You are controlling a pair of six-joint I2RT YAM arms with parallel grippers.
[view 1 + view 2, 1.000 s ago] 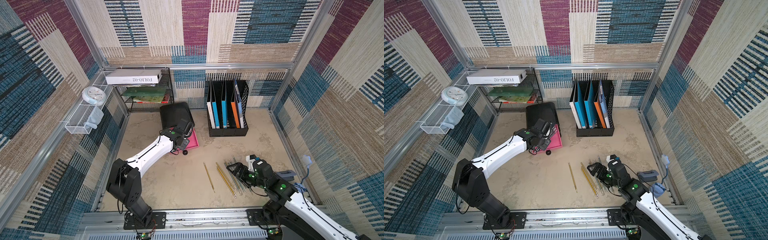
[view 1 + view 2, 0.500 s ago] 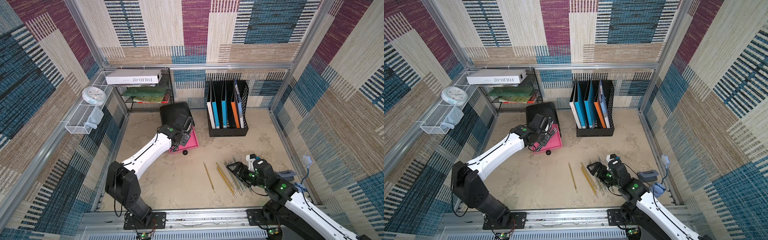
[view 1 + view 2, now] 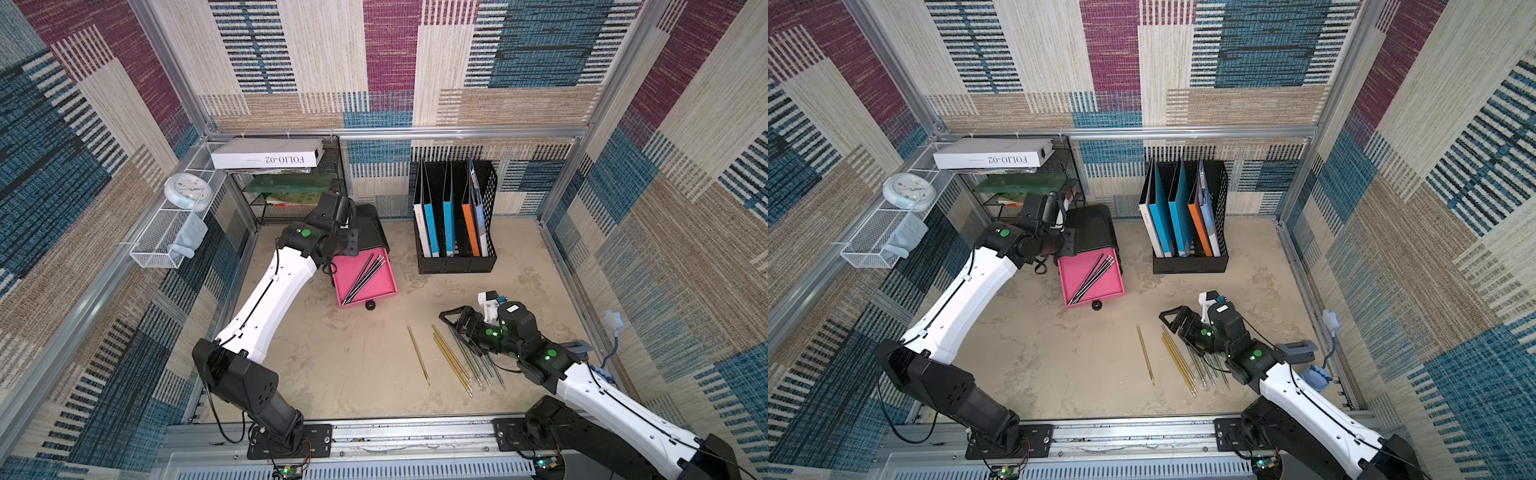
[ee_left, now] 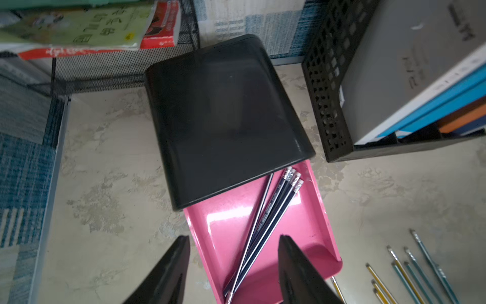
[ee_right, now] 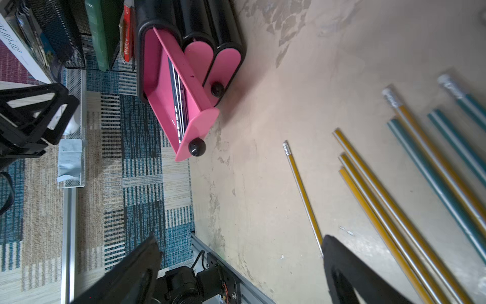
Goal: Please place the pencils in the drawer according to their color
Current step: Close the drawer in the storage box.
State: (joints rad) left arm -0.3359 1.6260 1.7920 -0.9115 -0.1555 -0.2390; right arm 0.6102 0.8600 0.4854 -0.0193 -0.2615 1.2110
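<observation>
Both left fingers [image 4: 168,273] and right fingers [image 5: 339,255] apart, empty.

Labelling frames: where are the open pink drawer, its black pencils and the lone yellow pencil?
open pink drawer [image 3: 380,286]: a top view, bare floor.
black pencils [image 4: 271,215]: left wrist view, shafts.
lone yellow pencil [image 3: 418,354]: a top view, mid-shaft.

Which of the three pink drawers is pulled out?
The top drawer, holding black pencils; the two lower drawers sit shut in the chest.

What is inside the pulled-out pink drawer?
Several black pencils lie diagonally in the open drawer; nothing else is visible. Its rear part sits under the black chest, so anything there is hidden.
</observation>
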